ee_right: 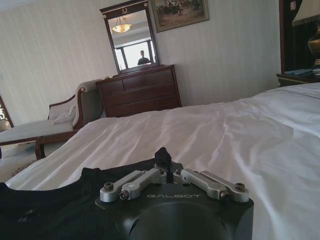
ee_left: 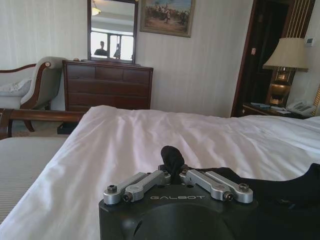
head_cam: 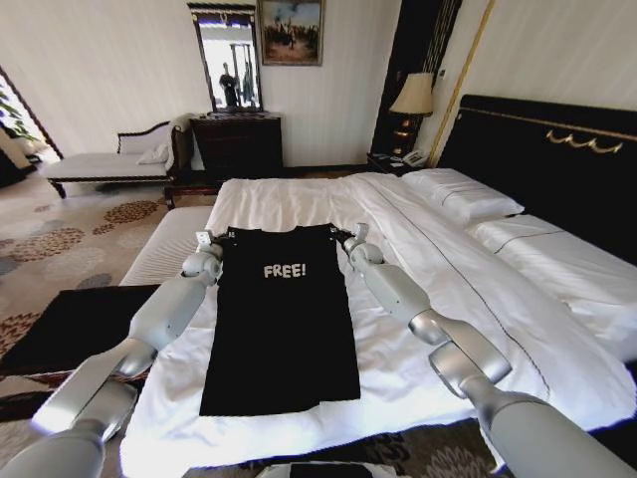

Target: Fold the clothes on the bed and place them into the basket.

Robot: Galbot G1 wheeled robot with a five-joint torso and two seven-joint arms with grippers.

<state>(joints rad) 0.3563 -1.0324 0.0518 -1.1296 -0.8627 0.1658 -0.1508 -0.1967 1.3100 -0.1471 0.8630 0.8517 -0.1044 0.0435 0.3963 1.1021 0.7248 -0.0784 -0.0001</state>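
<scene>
Head cam: I've got left gripper [head_cam: 204, 239] & right gripper [head_cam: 356, 235] both pinched tight on shirt [head_cam: 282, 319] top corners on bed [head_cam: 448, 299].

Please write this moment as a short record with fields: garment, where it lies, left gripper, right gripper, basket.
garment: black T-shirt, "FREE!" lettering facing up, sleeves already folded in
where it lies: lower part on the bed, on the white duvet, top end held up by both grippers
left gripper: shut on a pinch of the shirt's top left corner
right gripper: shut on the top right corner
basket: dark rectangle on a low wooden bench to the robot's left
</scene>
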